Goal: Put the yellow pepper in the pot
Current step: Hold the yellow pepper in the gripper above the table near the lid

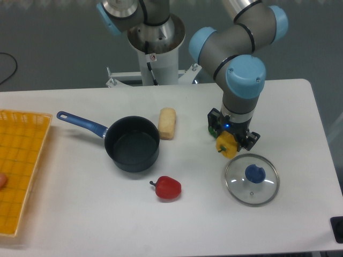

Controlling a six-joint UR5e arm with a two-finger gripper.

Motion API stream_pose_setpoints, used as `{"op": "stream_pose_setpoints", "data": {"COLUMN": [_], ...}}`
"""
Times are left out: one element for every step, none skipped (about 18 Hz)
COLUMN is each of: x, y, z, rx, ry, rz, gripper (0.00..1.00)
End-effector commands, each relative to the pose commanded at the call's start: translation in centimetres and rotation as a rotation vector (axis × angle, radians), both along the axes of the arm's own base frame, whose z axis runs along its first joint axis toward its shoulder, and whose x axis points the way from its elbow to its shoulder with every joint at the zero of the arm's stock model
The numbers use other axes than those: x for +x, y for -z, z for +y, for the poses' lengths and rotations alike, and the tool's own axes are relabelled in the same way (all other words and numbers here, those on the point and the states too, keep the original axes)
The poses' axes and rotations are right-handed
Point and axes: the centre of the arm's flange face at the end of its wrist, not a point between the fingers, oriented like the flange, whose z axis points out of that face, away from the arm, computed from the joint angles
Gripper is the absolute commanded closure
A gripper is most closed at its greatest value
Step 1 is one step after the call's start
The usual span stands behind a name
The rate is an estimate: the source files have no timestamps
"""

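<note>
No legible txt; small sticker on robot base (pixel 155 48) unreadable.

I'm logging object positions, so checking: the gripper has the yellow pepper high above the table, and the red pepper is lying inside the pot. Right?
Not quite. The camera view shows the red pepper lying on the table in front of the pot, not inside it; nothing shows in the pot. The rest holds: the gripper has the yellow pepper high above the table.
</note>
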Motion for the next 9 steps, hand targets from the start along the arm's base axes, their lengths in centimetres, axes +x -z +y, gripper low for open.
{"op": "stream_pose_setpoints", "data": {"x": [0.15,0.08,0.08,0.14,0.06,0.08,0.08,0.04,0.07], "y": [0.34,0.18,0.17,0.17,0.27,0.18,0.17,0.08,0.15], "z": [-0.06,-0.24,-0.24,-0.17,-0.23,-0.24,-0.24,-0.33,-0.34], "rx": [-0.002,-0.001,-0.001,-0.001,-0.002,-0.001,-0.001,0.000,-0.001], "ry": [0.002,-0.001,-0.002,0.000,0.000,-0.001,-0.002,-0.003,-0.003], "rz": [-0.006,-0.005,-0.005,-0.005,-0.006,-0.005,-0.005,-0.003,-0.005], "gripper": [0.61,0.61,0.61,0.61,0.61,0.61,0.61,0.61,0.61]}}
